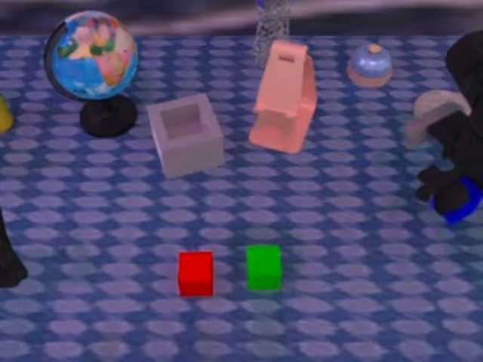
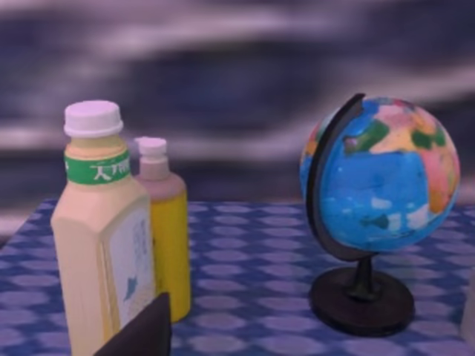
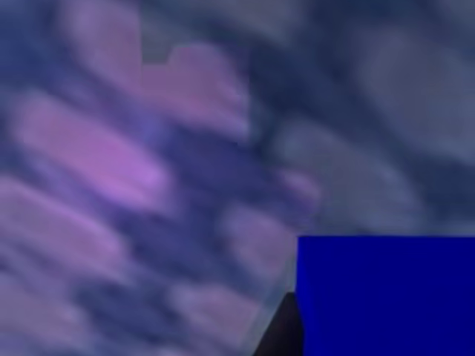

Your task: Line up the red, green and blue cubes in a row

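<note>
My right gripper point(image 1: 451, 197) is over at the table's right edge, clamped on the blue cube point(image 1: 462, 202), which fills the corner of my right wrist view right against a dark finger point(image 3: 280, 330). The red cube point(image 1: 195, 273) and the green cube point(image 1: 263, 267) sit side by side near the front, close but apart, well left of the blue one. My left arm point(image 1: 9, 260) sits parked at the left edge; whether its gripper is open, I cannot tell.
</note>
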Motion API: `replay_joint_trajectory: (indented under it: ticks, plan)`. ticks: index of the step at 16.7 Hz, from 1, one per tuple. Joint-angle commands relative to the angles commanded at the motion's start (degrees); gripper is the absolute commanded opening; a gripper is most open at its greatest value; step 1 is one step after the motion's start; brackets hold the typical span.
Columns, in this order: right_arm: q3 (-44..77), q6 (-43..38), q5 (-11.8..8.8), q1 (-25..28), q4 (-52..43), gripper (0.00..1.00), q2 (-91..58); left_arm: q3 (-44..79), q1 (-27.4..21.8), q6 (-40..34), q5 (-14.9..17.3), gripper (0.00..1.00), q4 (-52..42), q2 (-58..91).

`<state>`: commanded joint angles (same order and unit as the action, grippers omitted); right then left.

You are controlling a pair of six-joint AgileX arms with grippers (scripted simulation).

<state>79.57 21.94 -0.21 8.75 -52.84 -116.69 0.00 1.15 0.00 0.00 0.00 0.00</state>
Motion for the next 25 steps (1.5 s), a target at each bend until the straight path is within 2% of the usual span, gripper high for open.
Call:
replay_joint_trajectory:
  ticks: [3, 8, 11, 15, 22, 25]
  plan:
    - [2.73, -0.01, 0.06, 0.13, -4.93, 0.0, 2.49, 0.0, 0.0, 0.0, 0.0, 1.0, 0.0, 0.0]
    - [2.95, -0.21, 0.05, -0.07, -5.32, 0.0, 2.67, 0.0, 0.0, 0.0, 0.0, 1.0, 0.0, 0.0]
    - [3.24, -4.04, 0.05, 2.08, -5.63, 0.0, 2.69, 0.0, 0.0, 0.0, 0.0, 1.0, 0.0, 0.0]
    - [3.51, -16.03, 0.09, 8.16, -6.63, 0.0, 2.92, 0.0, 0.0, 0.0, 0.0, 1.0, 0.0, 0.0]
    - [2.52, -46.18, 0.17, 21.82, -8.44, 0.0, 4.71, 0.0, 0.0, 0.0, 0.0, 1.0, 0.0, 0.0]
    - [2.07, -55.58, 0.31, 26.44, -8.53, 0.0, 6.1, 0.0, 0.0, 0.0, 0.0, 1.0, 0.0, 0.0]
